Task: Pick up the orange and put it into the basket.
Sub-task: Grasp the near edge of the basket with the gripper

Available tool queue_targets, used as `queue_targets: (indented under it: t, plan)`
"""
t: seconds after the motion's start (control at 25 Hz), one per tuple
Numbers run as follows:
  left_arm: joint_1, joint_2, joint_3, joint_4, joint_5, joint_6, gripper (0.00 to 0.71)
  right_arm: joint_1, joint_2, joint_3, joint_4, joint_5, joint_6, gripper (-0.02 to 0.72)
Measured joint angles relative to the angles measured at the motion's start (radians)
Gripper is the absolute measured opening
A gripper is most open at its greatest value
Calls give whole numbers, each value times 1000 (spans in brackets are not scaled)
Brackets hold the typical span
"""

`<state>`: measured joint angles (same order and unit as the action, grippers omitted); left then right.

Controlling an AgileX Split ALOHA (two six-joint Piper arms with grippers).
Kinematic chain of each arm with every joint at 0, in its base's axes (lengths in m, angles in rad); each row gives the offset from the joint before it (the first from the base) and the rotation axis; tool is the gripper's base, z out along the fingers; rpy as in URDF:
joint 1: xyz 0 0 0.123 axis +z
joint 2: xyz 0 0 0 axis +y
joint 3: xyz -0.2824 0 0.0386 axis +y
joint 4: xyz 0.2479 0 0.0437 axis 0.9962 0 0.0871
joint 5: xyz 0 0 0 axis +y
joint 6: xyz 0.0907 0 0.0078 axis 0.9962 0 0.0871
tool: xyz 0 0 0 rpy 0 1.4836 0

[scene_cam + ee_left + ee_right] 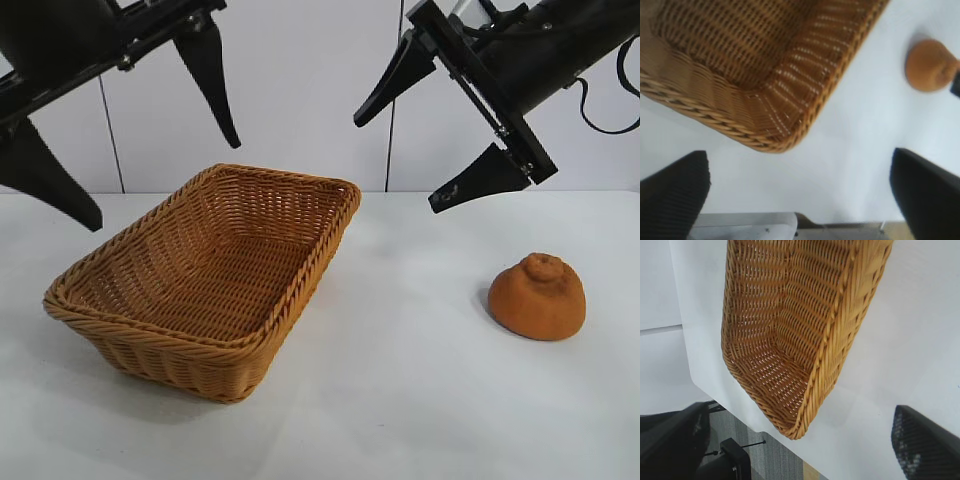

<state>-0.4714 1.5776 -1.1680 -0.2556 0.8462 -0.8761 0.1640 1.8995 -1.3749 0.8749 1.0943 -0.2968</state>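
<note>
The rounded, matte brownish-orange lump of an orange [537, 297] sits on the white table [400, 400], below and just beside the right gripper [425, 135], whose fingers stand wide apart, empty. The left gripper [150, 150], likewise spread, hangs above the golden-brown rectangular wicker basket [150, 340].

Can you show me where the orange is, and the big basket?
orange [537, 297], exterior view, middle of its rounded side.
basket [185, 333], exterior view, braided front rim.
</note>
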Motion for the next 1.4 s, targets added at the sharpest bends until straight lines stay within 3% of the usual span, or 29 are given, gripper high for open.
queue_targets:
  t: [0.36,0.68,0.88,1.12,1.24,1.4]
  plan:
    - [-1,2,246,50,-240,-283,693,0,0,0,3,0,0,676]
    - [-1,93,253,54,-347,-332,693,0,0,0,5,0,0,676]
    - [-1,211,255,66,-485,-334,693,0,0,0,6,0,0,676]
    - [2,258,258,68,-499,-337,688,0,0,0,6,1,0,676]
    - [17,258,258,68,-486,-337,573,0,0,0,6,3,1,676]
    - [46,258,258,68,-419,-340,209,0,0,0,6,4,1,676]
